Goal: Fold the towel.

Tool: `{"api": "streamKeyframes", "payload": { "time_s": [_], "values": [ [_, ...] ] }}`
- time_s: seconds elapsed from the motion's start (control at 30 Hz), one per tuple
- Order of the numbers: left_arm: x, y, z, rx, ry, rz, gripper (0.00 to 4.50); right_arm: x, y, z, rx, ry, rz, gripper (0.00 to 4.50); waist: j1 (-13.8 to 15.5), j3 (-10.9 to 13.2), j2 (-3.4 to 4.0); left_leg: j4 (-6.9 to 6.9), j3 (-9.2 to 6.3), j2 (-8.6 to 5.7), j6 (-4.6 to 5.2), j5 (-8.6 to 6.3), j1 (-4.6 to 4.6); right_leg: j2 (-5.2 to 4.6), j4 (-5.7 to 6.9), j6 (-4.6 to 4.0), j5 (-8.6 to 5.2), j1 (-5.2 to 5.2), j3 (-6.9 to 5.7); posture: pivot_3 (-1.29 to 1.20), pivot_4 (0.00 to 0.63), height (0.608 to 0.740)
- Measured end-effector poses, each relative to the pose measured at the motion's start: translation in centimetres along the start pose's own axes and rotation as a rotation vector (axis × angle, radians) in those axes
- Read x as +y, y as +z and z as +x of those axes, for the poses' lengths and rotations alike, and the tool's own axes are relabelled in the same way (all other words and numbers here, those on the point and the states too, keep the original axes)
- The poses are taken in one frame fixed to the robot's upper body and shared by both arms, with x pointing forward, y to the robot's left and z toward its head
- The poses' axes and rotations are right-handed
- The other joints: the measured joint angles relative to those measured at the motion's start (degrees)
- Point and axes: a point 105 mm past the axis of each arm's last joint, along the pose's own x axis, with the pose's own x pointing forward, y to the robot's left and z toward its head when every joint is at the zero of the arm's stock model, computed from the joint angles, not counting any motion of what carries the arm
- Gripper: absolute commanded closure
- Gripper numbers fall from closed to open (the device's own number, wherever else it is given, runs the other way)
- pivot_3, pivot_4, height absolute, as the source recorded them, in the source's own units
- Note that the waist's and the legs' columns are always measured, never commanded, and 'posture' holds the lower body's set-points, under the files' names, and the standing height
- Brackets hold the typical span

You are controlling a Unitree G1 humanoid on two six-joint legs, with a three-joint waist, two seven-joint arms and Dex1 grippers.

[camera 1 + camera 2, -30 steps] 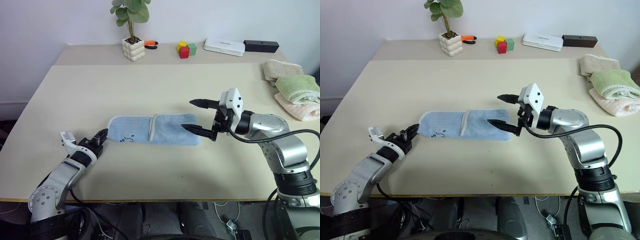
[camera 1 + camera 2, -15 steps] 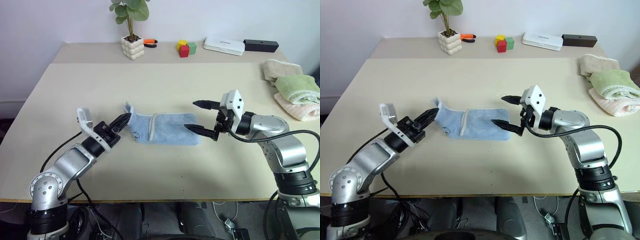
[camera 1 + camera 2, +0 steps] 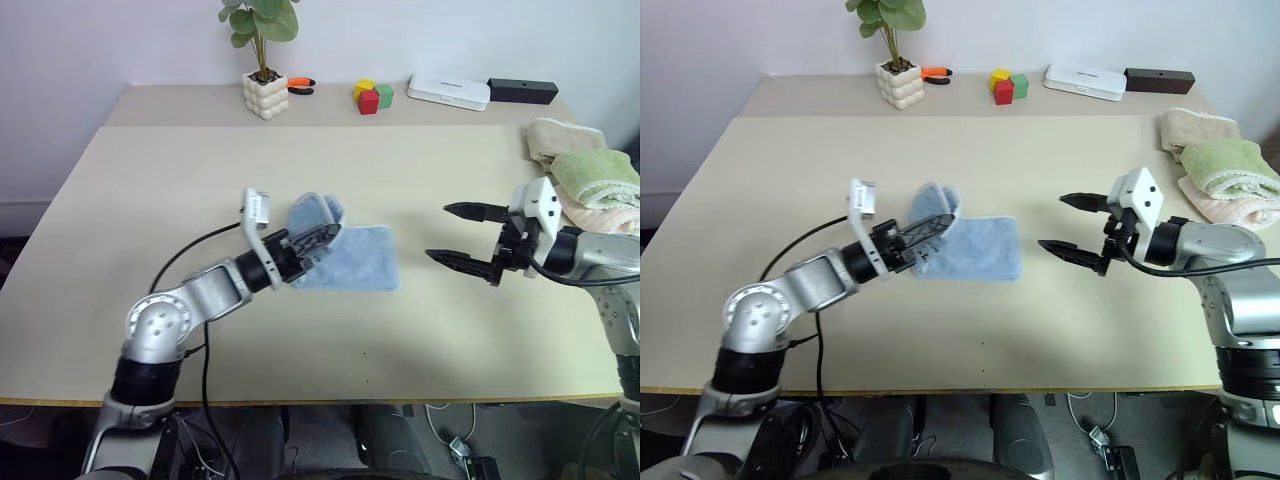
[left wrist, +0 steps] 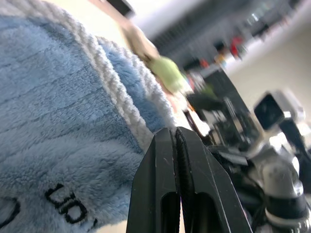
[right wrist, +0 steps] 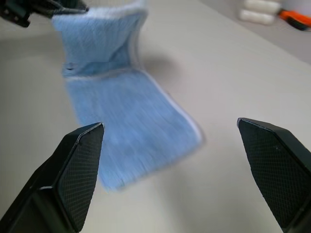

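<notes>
Towel mid-table, one end lifted and curled over the flat remainder. Left gripper pinched tight on that raised end. Right gripper spread wide, well apart, gripping nothing.

Beige table, light blue towel lying mid-table with 1 end lifted, 3 towels stacked at the right edge, potted plant, coloured blocks, white box, black box along the far side
</notes>
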Motion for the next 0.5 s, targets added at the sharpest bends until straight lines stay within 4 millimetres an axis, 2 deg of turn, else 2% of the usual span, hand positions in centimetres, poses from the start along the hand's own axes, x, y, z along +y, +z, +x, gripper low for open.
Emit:
{"api": "streamKeyframes", "payload": {
  "time_s": [0.1,0.2,0.43,0.5],
  "values": [
    [-0.7,-0.7,2.7,0.023,-0.074,-0.025,4.44,0.3,-0.1,-0.1,0.002,-0.013,0.007,0.0,0.2,0.0,-0.01,0.02,-0.01,0.0,0.0,0.0,-0.01,0.01,0.0,0.02,0.01,0.0,-0.01,0.0,0.15,0.74],
    [-0.3,-1.5,4.5,0.055,-0.09,-0.033,4.44,0.7,0.1,-0.3,0.001,-0.024,0.002,0.0,0.0,0.0,-0.01,0.0,-0.01,0.0,0.0,0.0,-0.01,0.02,-0.03,0.16,0.08,0.0,0.0,0.0,0.15,0.74],
    [1.3,-4.2,5.8,0.165,-0.076,-0.013,4.44,1.0,0.2,-0.4,0.007,-0.051,0.001,0.0,0.1,0.0,-0.02,-0.01,-0.01,-0.01,0.0,0.0,-0.04,0.02,-0.1,0.17,0.09,0.0,-0.01,0.0,0.15,0.74],
    [2.0,-5.1,5.9,0.207,-0.058,0.005,3.9,1.0,0.4,-0.4,0.002,-0.056,-0.006,0.0,0.1,0.0,-0.02,-0.02,-0.02,0.0,0.0,0.0,-0.05,0.02,-0.13,0.17,0.09,0.0,-0.01,0.0,0.15,0.74]
  ]
}}
